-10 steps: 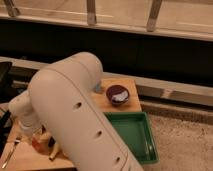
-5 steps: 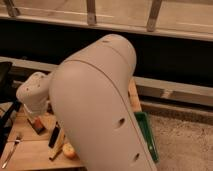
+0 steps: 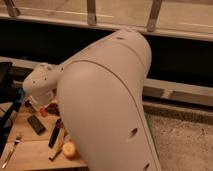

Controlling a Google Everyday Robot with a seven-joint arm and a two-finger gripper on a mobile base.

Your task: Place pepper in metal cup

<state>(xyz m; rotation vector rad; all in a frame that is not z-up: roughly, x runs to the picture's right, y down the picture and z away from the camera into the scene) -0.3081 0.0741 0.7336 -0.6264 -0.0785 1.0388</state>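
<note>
My white arm fills most of the camera view. Its wrist segment reaches down at the left over the wooden table. My gripper is just below the wrist, mostly hidden by it. A small red-orange thing, likely the pepper, shows right beside the gripper; I cannot tell whether it is held. The metal cup is hidden behind the arm.
A round yellow-orange fruit lies on the table near the arm. A dark flat object and a dark stick-like object lie left of it. A fork lies at the table's left front. A dark wall and railing run behind.
The arm has swung further across the view and now hides the red bowl and the green tray. The wrist has risen higher over the left part of the table.
</note>
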